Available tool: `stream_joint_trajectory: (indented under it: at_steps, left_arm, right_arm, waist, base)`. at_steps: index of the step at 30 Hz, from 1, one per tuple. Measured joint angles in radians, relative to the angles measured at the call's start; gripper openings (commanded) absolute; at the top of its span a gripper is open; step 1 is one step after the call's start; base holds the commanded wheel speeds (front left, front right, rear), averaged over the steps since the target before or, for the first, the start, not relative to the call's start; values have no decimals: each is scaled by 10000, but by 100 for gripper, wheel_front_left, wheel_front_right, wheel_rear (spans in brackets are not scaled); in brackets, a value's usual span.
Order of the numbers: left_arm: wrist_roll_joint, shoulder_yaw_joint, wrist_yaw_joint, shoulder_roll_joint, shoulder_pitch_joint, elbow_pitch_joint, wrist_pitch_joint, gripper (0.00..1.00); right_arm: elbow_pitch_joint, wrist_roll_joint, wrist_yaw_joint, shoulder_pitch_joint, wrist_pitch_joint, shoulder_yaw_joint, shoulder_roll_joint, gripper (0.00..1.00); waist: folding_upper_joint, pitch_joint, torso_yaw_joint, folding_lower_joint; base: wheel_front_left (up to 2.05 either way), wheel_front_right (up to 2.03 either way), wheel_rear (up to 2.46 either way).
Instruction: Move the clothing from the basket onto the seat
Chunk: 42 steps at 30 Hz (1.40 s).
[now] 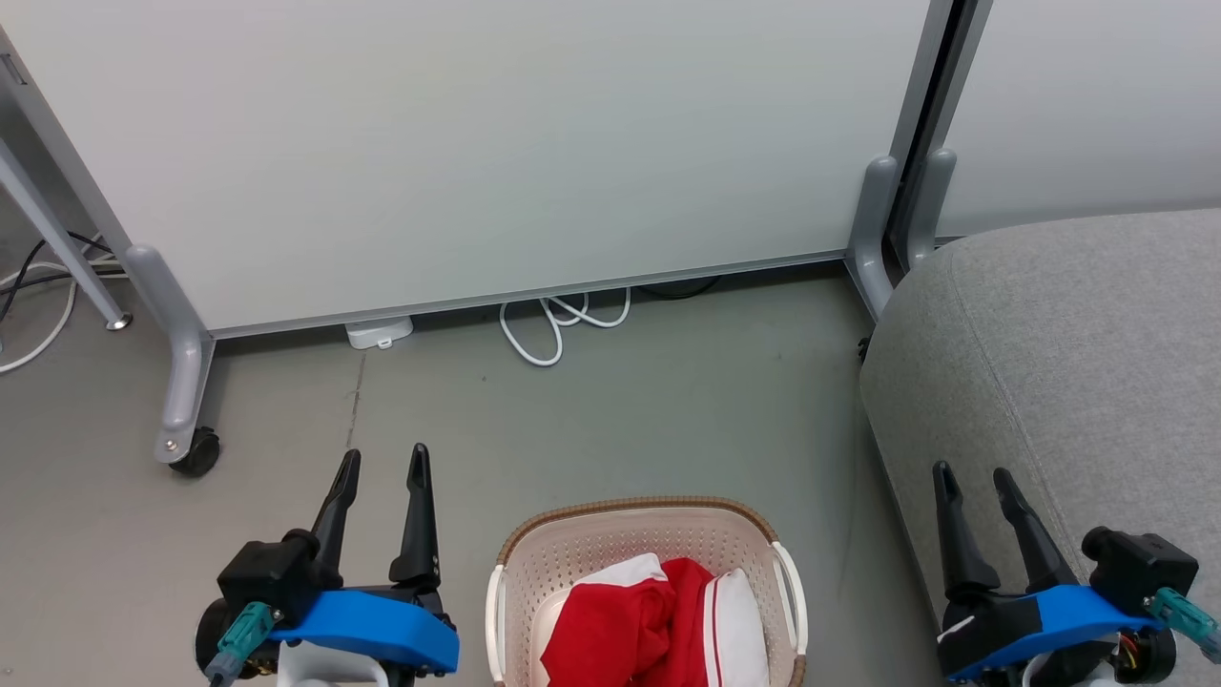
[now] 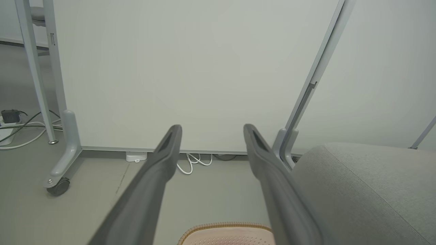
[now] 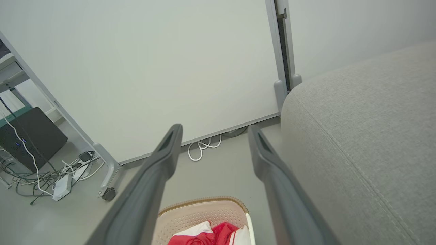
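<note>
Grey floor (image 1: 610, 420) before a white partition (image 1: 477, 143), basket (image 1: 630, 506) at bottom centre.
Red-and-white clothing (image 1: 620, 620) lies bunched inside the basket, both cut off by the bottom edge. Seat (image 1: 1078, 363) runs off the right edge. Left gripper (image 1: 383, 458), lower left, and right gripper (image 1: 973, 474), lower right, stand spread and empty.
</note>
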Motion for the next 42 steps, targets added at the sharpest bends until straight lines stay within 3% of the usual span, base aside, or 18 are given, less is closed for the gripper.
stream_joint_trajectory:
  at_steps: [27, 42]
  left_arm:
    - [1350, -357, 111, 19, -75, 73, -500, 100]
    - [1319, -355, 174, 21, -74, 67, -508, 100]
  right_arm:
    - [-8, -1893, 13, -12, -320, -2, -23, 100]
    - [4, -1939, 13, -46, -345, 6, -25, 100]
  waist:
    - [0, -80, -9, 0]
    - [0, -119, -40, 0]
  base:
    - [0, 0, 0]
    - [0, 0, 0]
